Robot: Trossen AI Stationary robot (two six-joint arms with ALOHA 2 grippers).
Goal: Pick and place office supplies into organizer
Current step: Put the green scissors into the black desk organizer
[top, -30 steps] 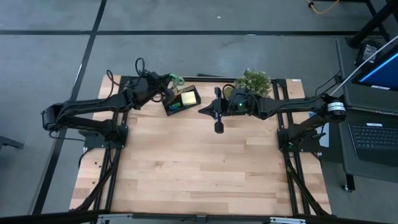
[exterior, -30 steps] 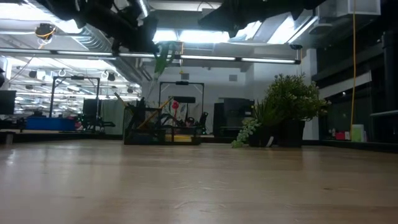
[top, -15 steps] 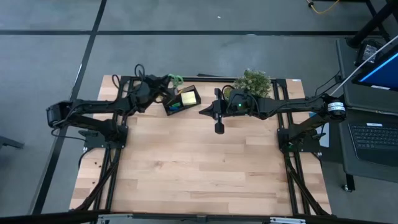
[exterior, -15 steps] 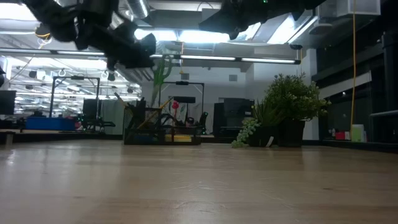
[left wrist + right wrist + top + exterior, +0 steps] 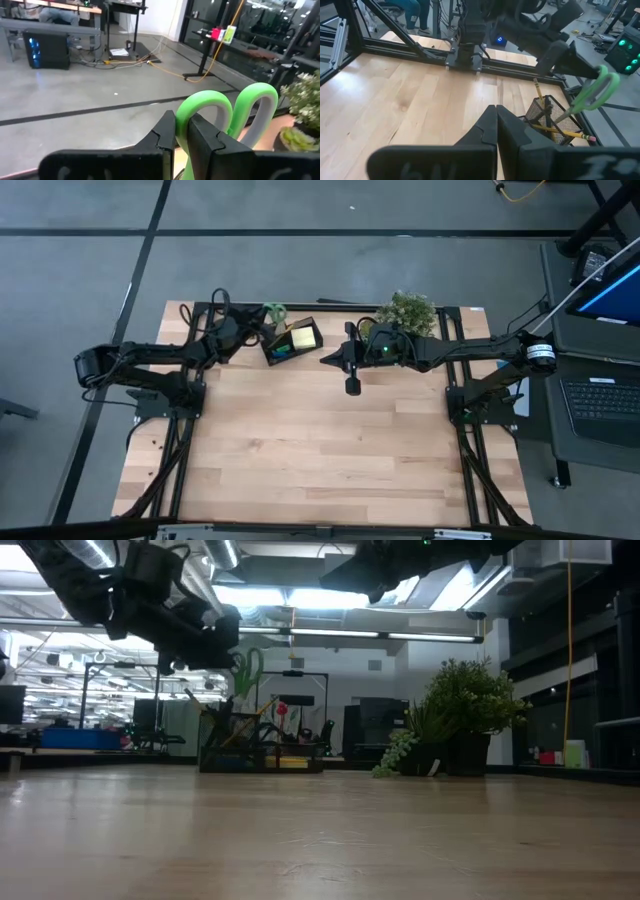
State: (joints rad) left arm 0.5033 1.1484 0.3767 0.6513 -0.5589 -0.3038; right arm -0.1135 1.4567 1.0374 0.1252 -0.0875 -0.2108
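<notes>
Black mesh organizer (image 5: 552, 120) w/ pencils (image 5: 570, 133)

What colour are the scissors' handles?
Bright green. The scissors show best in the left wrist view, pinched by the left gripper.

no readable text in view

nothing legible is showing in any of the four views. no label, brand, number or sign is reading clearly on the arms, the items on the surface, or the room behind. small coloured lights and distant screens are glowing, but no characters are making themselves out.
</notes>
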